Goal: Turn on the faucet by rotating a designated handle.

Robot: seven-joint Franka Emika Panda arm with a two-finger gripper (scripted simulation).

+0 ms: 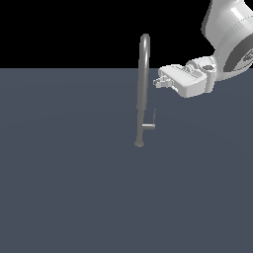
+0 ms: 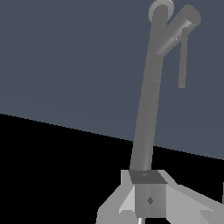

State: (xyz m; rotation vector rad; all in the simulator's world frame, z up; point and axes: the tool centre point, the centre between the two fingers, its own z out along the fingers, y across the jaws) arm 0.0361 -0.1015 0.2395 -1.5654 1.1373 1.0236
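Lower the end effector (image 1: pixel 157 81), whose state I cannot tell, from upper right onto the handle (image 1: pixel 148 126) beside the faucet (image 1: pixel 143 84).

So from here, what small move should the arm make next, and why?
Probably lower the claw toward the handle. The claw hangs beside the faucet pipe, well above the short stub and its thin lever rod, touching neither.

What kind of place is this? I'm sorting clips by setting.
Likely a bare simulated test scene, not a real kitchen: a lone faucet stands on a flat grey floor, black void behind, with a robot hand beside it.
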